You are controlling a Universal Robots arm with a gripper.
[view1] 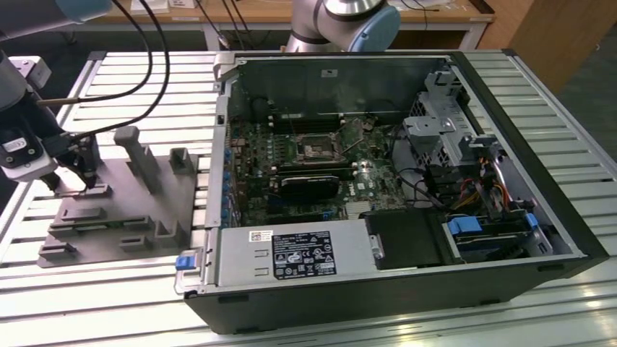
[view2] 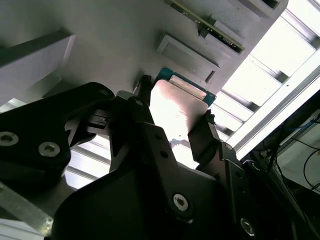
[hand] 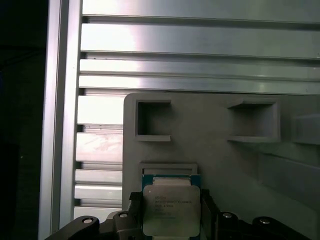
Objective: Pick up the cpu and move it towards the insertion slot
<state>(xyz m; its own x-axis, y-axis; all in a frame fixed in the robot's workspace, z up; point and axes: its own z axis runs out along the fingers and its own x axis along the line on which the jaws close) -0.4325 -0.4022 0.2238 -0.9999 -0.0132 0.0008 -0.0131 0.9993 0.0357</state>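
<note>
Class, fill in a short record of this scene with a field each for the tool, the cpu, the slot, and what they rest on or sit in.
tool: shut on the cpu, over the grey plate
cpu: between the tool's fingers, at a pocket of the plate; cannot tell if lifted
slot: on the green board inside the open case, well apart from the cpu
plate: on the slatted table, at the exterior view's left of the case
case: lying on the table, open side up
</note>
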